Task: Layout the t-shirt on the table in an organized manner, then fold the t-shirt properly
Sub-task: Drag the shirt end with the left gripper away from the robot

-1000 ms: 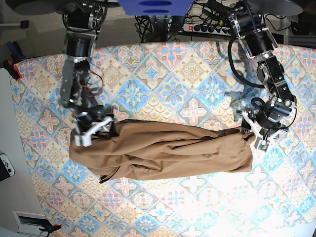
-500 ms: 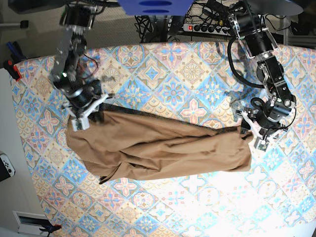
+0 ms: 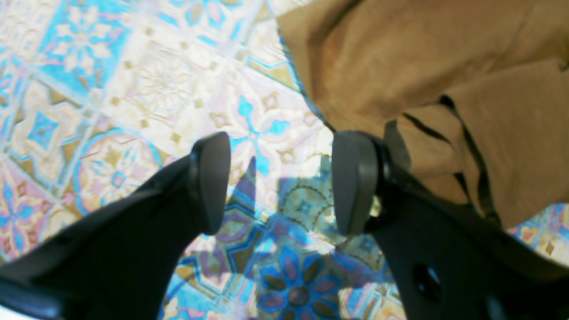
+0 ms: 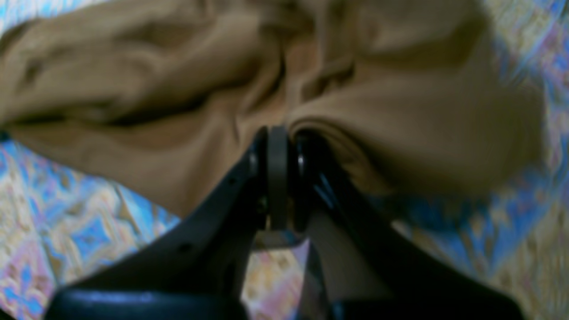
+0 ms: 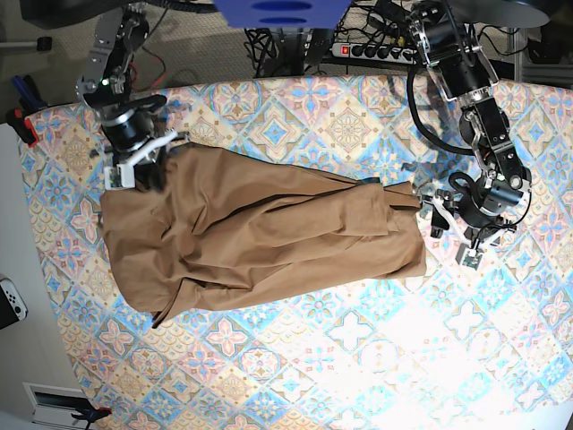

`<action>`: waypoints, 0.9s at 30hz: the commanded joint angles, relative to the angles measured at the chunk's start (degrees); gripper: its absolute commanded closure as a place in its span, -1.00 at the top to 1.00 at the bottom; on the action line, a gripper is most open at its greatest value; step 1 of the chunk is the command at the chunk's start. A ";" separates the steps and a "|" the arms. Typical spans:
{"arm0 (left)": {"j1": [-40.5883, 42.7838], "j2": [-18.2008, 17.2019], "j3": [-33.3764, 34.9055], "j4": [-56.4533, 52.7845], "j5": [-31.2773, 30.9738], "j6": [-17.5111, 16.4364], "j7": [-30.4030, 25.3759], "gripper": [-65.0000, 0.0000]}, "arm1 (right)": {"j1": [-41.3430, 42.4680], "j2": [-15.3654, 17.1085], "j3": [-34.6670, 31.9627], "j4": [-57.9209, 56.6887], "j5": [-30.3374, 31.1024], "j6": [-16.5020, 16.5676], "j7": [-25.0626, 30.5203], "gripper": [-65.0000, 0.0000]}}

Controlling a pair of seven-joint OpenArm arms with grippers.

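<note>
The tan-brown t-shirt point(image 5: 260, 237) lies bunched and creased across the middle of the patterned table point(image 5: 340, 125). My right gripper point(image 5: 134, 166) is at the shirt's far left corner. In the right wrist view it point(image 4: 278, 138) is shut on a fold of the shirt point(image 4: 155, 89). My left gripper point(image 5: 452, 235) sits just off the shirt's right edge. In the left wrist view it point(image 3: 280, 182) is open and empty over the table point(image 3: 111, 89), and the shirt edge point(image 3: 422, 58) lies beside one finger point(image 3: 353, 182). The white tag is hidden.
A power strip point(image 5: 372, 51) and cables lie beyond the table's far edge. A white controller point(image 5: 9, 300) and a red-handled tool point(image 5: 22, 125) lie off the table's left side. Bare tablecloth shows along the near side point(image 5: 358, 376).
My right gripper has pulled the shirt's left corner up toward the far left, spreading the cloth. My left gripper has stayed open, and the shirt's right edge has slid left.
</note>
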 commanded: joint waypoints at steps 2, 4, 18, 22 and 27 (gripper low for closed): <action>-0.12 -0.52 0.00 1.04 -0.78 0.08 -1.06 0.03 | 4.48 0.80 1.11 1.07 0.43 -0.49 1.13 -1.00; -0.12 -0.61 0.17 0.96 -0.69 0.08 -1.06 0.03 | 8.17 0.98 1.28 0.98 0.43 -0.49 -2.48 -1.00; -3.46 3.26 8.00 0.69 -0.78 0.08 -2.47 0.05 | 20.21 1.15 1.11 0.10 -2.30 -0.49 -11.88 -1.00; -4.34 3.61 8.61 -2.12 -0.69 0.08 -2.29 0.05 | 20.04 1.15 1.11 0.19 -5.55 -0.40 -11.97 -1.00; -4.34 2.12 10.72 -4.85 -0.52 0.08 -1.76 0.05 | 19.95 1.15 1.11 0.19 -5.99 -0.40 -11.97 -1.00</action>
